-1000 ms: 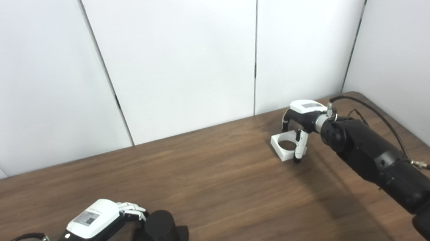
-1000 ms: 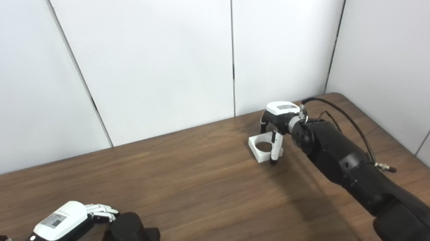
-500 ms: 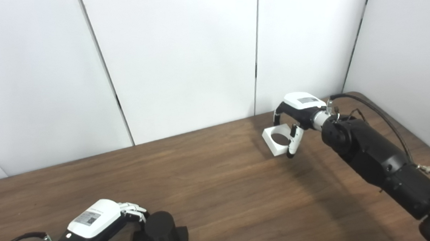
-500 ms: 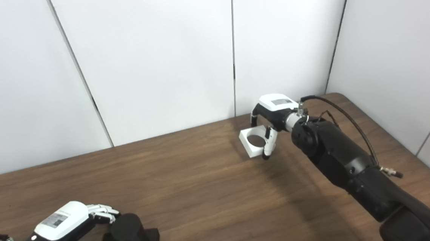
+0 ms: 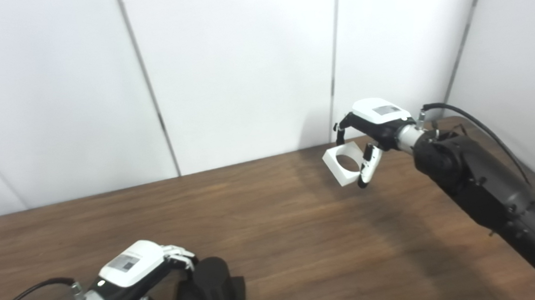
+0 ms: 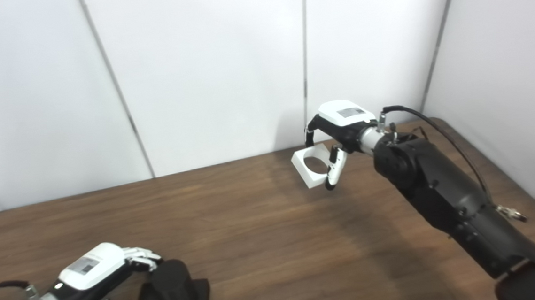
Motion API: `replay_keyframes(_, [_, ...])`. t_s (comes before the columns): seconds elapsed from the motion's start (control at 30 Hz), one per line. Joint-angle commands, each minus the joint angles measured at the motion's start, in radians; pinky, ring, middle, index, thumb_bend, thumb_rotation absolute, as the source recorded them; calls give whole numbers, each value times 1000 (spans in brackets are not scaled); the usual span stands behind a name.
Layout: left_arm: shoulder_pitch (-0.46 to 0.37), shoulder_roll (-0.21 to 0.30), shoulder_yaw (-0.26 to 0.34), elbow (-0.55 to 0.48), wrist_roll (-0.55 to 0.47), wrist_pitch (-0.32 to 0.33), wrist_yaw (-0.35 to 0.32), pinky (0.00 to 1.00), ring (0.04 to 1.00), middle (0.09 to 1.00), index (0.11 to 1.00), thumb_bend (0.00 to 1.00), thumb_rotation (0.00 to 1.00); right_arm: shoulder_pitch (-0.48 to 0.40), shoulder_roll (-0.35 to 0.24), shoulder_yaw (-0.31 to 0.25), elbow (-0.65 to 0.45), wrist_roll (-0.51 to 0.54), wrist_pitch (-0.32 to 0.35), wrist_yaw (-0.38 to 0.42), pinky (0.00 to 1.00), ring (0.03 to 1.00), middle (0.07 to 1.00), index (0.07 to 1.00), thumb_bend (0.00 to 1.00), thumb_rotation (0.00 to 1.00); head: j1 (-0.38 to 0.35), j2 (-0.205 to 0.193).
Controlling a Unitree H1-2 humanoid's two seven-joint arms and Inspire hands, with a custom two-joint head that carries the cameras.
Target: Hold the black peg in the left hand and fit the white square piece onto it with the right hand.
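— Starting at the near left: our left robot hand [image 5: 132, 272] has its fingers curled against the black peg [image 5: 209, 280], which stands upright on its black base [image 5: 232, 291] on the worktop [image 5: 272, 225]. How firm that hold is, we cannot tell.

— And far right, our right robot hand [image 5: 372, 128] is closed on the white square piece [image 5: 342, 164], pinched by its edge and tilted, clear of the worktop, round hole facing us.

— So we judge the carry is in hand. The two are well apart.

— Next we'd need to bring the piece over, level it, and line its hole above the peg top.
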Motion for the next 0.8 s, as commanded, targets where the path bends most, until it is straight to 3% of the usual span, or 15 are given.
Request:
replay_keyframes(0.0, [27, -6, -39, 33, 64, -7, -46, 762, 834, 802, 489, 524, 60, -38, -31, -22, -52, 12, -45, 2, 749, 853, 796, 480, 522, 129, 26, 10])
replay_keyframes(0.37, [9, -33, -49, 33, 74, 36, -78, 814, 874, 828, 490, 524, 64, -34, -19, -24, -194, 45, -97, 98, 727, 853, 793, 480, 522, 130, 127, 44])
replay_keyframes(0.77, [-1, -65, -46, 43, 83, 56, -69, 822, 883, 833, 489, 524, 67, 3, 30, -10, -280, 74, -143, 140, 703, 847, 793, 479, 521, 134, 207, 61])
